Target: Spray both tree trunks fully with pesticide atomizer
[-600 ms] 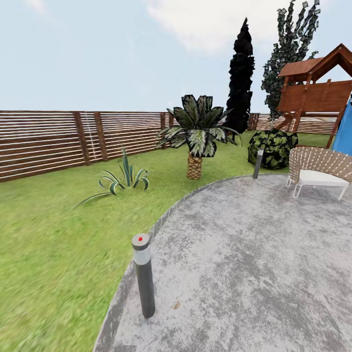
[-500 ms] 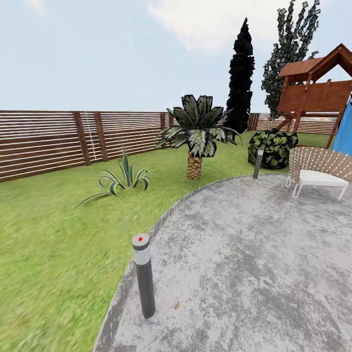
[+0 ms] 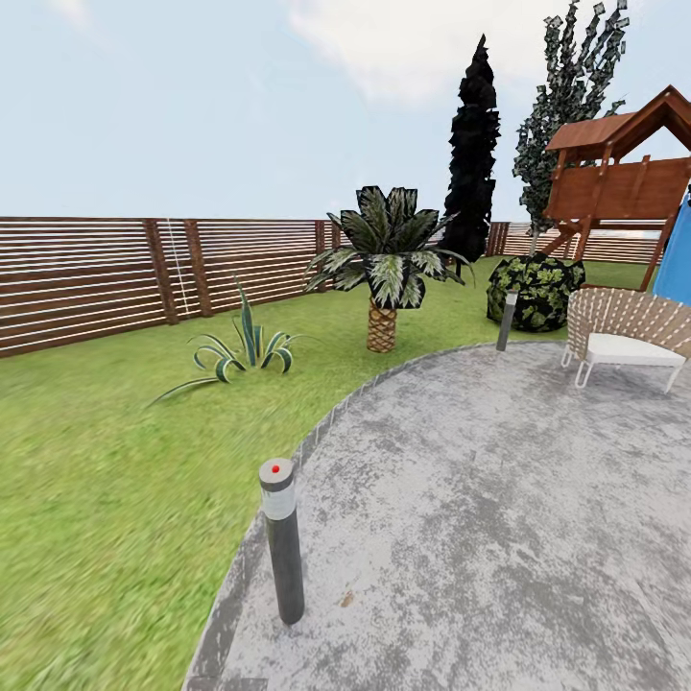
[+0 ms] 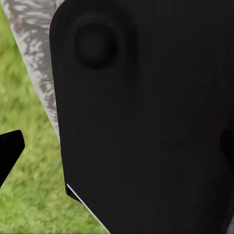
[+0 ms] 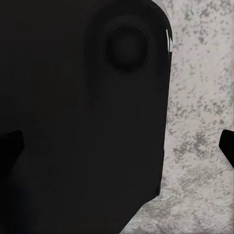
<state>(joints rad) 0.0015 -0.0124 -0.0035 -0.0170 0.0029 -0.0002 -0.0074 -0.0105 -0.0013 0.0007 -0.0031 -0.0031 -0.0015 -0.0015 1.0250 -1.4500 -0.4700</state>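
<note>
Close up, each wrist camera faces a black robot panel (image 4: 146, 122); both claws' state cannot be told, perhaps open. Beneath lie lawn (image 4: 24, 204) and grey paving (image 5: 200, 122). Ahead: bollard light (image 3: 282, 537), short palm (image 3: 384, 264), slatted fence (image 3: 96, 278), wicker chair (image 3: 629, 331).

Bright, even, shadowless daylight render

— L gripper (image 4: 117, 156) status?
— Our fingertips (image 4: 9, 151) sit at opposite frame edges, so jaws are spread wide. Black housing (image 4: 146, 97) w/ a round boss is close behind them.
— R gripper (image 5: 117, 148)?
— Same pose: one tip (image 5: 228, 146) at the frame edge, jaws wide apart, black housing (image 5: 73, 97) close behind.
</note>
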